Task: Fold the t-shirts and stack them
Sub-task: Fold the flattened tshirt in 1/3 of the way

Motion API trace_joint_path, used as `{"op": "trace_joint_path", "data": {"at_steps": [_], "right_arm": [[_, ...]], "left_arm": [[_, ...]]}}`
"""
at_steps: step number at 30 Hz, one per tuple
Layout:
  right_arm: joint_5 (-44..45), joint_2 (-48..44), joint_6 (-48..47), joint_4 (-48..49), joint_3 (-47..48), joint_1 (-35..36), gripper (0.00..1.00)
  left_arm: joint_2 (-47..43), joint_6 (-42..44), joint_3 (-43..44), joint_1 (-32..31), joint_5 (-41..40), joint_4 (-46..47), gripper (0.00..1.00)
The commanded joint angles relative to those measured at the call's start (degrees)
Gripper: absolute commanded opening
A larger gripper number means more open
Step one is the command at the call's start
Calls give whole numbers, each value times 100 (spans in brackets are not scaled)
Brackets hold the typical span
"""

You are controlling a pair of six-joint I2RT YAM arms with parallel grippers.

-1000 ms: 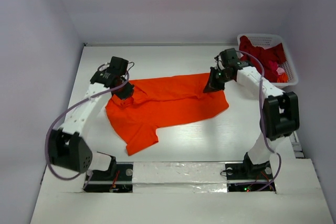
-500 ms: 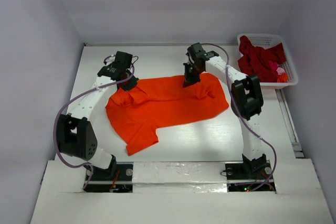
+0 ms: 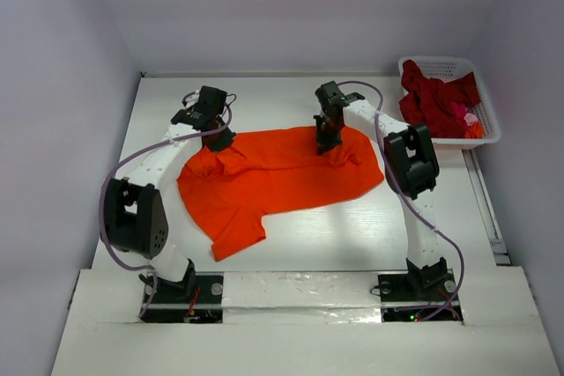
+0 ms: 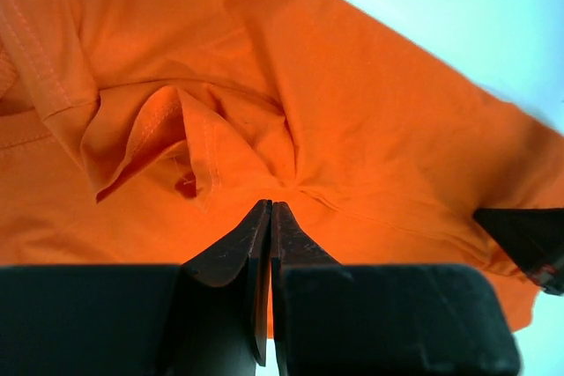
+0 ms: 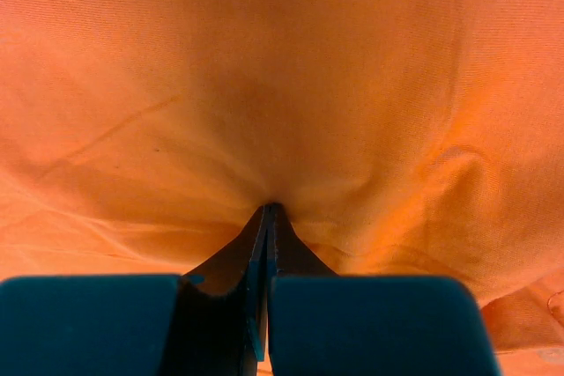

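A bright orange-red t-shirt [image 3: 282,178] lies spread across the middle of the table, with one sleeve [image 3: 236,235] pointing to the near left. My left gripper [image 3: 219,141] is at its far left corner and is shut, hovering above the orange cloth [image 4: 264,112]. At the shirt's far edge, right of centre, my right gripper [image 3: 328,142] is also shut, and the cloth [image 5: 282,85] puckers into its tips. In the wrist views the left gripper [image 4: 269,206] and right gripper [image 5: 269,208] both show jaws pressed together, the right's on fabric and the left's above it. Dark crimson t-shirts [image 3: 436,99] are heaped in the basket.
A white lattice basket [image 3: 445,63] stands at the far right corner of the table. Grey walls close in the table on the left, back and right. Both arm bases [image 3: 185,292] [image 3: 423,283] sit at the near edge behind a white strip.
My right gripper has moved left along the shirt's far edge, coming down onto the cloth. The left gripper has shifted slightly farther away and to the right.
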Motion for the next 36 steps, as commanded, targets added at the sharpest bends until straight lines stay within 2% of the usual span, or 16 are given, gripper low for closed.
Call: {"op": "trace_joint_path", "data": {"at_steps": [1,9,36], "right_arm": [[159,63,27,18,-222,14,0],[-271,-148,343,396,-723,-425,0],[-113,-596,185,282,-1031,-1435,0]], "left_arm": [[263,247,104,54,76,134,0],[580,379,165,54,419,293,0],[369,388,-169,54,524,425,0]]}}
